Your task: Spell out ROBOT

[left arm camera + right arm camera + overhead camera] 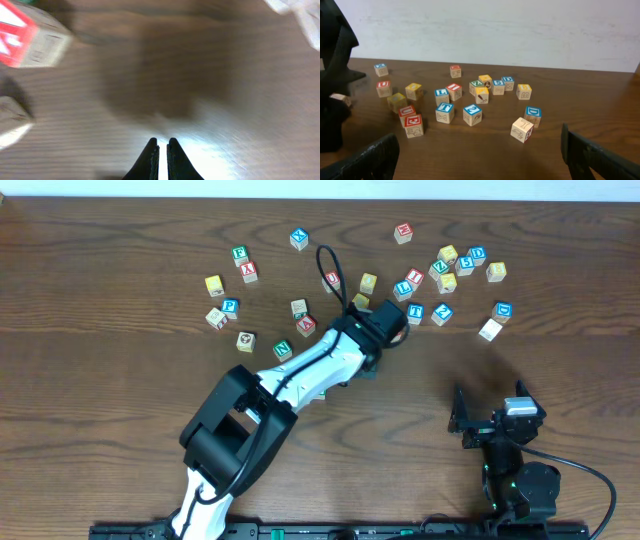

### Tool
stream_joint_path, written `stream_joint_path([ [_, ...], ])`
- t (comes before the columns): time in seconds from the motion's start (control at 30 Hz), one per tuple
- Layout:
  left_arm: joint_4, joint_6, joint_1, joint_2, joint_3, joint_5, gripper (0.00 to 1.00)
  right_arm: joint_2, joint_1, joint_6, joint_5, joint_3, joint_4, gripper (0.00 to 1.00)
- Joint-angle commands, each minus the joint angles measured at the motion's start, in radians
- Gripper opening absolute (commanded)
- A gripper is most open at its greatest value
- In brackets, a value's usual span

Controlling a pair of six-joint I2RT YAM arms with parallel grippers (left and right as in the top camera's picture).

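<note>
While its 2 black fingers stand almost together, with only a sliver of light between them and nothing held, the left gripper [161,146] hangs low over bare table [100,380], a red-faced block [30,35] ahead on its left and a pale block [12,125] at the frame's edge. The right gripper [477,157] rests spread wide and empty, well apart from the scatter. The letter blocks [445,265] lie loose across the far half of the table, none lined up into a word yet. They look like small painted wooden cubes: probably light, stiff and not fragile, with flat faces that suit a pinch on 2 opposite sides from above, squared to the cube so it does not twist out. Where cubes sit just beside each other, the fingers may have little room to drop in. The left wrist view is blurred and no letter reads there. The overhead view gives the whole layout but hides what lies under the left wrist. The right wrist view, low and sidelong, shows faces upright: a blue T block [444,112] beside a 2 block [472,114], and 2 red blocks [410,120] near the left arm that the overhead largely covers.
</note>
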Motion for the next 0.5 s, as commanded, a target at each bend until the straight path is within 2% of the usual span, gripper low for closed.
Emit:
stream_joint_path([
  [0.0, -0.015, -0.031, 0.056, 0.011, -0.004, -0.059, 0.08, -0.005, -0.005, 0.006, 0.001, -0.002, -0.004, 0.99],
  [0.13, -0.056, -0.101, 0.097, 0.011, -0.004, -0.038, 0.07, -0.005, -0.005, 0.006, 0.001, -0.002, -0.004, 0.99],
  [0.27, -0.095, -0.074, 0.104, 0.011, -0.004, 0.042, 0.08, -0.005, -0.005, 0.006, 0.001, -0.002, -0.004, 0.99],
  [0.47, -0.154, -0.069, 0.087, 0.011, -0.004, 0.044, 0.07, -0.005, -0.005, 0.006, 0.001, -0.002, -0.004, 0.99],
])
